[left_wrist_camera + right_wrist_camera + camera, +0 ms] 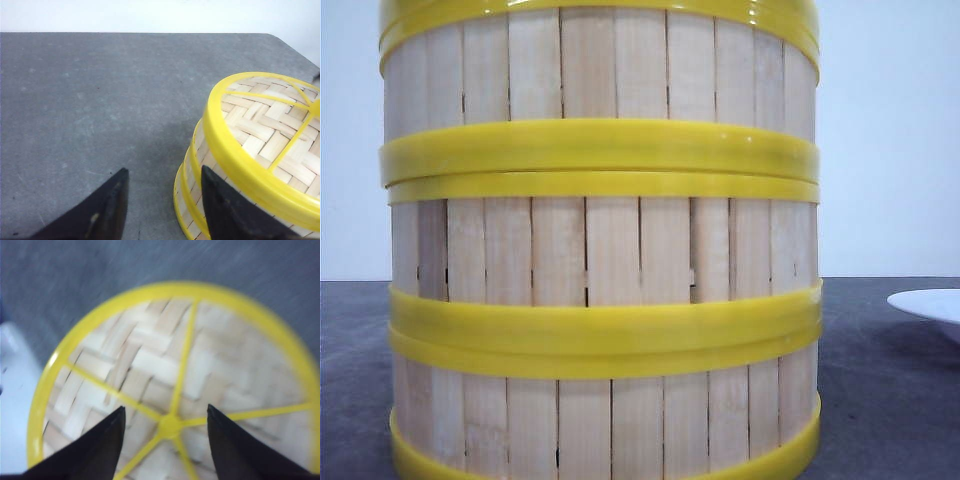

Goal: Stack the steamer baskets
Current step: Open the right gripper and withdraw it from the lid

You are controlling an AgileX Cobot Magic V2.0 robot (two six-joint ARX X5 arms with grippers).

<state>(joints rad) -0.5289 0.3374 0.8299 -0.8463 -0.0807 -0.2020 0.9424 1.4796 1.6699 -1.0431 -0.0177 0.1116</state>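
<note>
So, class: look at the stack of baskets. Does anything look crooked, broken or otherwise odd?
Nothing stands out. The baskets sit squarely on each other, their yellow rims level and meeting all round. The slats look whole, and so does the woven floor of the top basket. Both tools, left and right, are open and hold nothing.

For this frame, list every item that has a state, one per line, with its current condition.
steamer baskets: stacked upright in one aligned column on the table, at least three tiers visible.
top basket: woven base and yellow spokes facing up, nothing on it.
left tool: open, beside the stack, holding nothing.
right tool: open, above the top basket, holding nothing.
white plate: flat on the table, apart from the stack.
</note>
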